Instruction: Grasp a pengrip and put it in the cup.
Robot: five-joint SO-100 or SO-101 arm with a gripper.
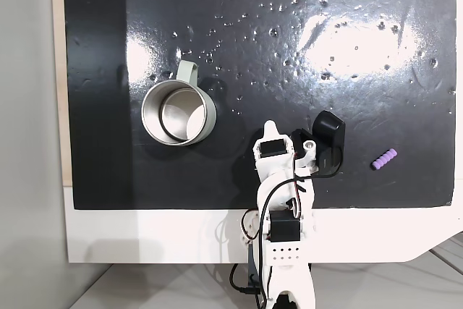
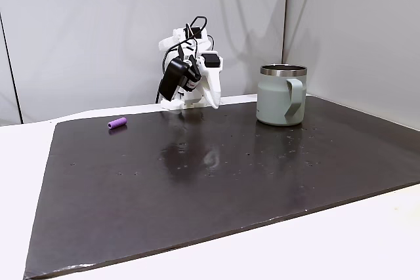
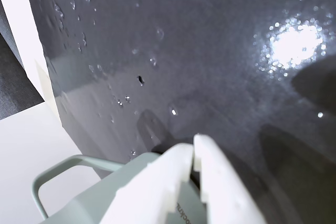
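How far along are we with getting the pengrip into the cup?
Nothing looks done yet. The pengrip lies on the black mat, off to the right in the top-down fixed view, untouched. The tool looks shut and empty, folded back near the arm's base. The cup stands upright with nothing inside. Reaching, grasping and dropping all remain.

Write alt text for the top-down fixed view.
A white robot arm reaches up from the bottom edge onto a shiny black mat, its white gripper folded close to its base and holding nothing. A sage-green steel-lined cup stands to the gripper's left, and a small purple pengrip lies to its right, near the mat's lower right corner.
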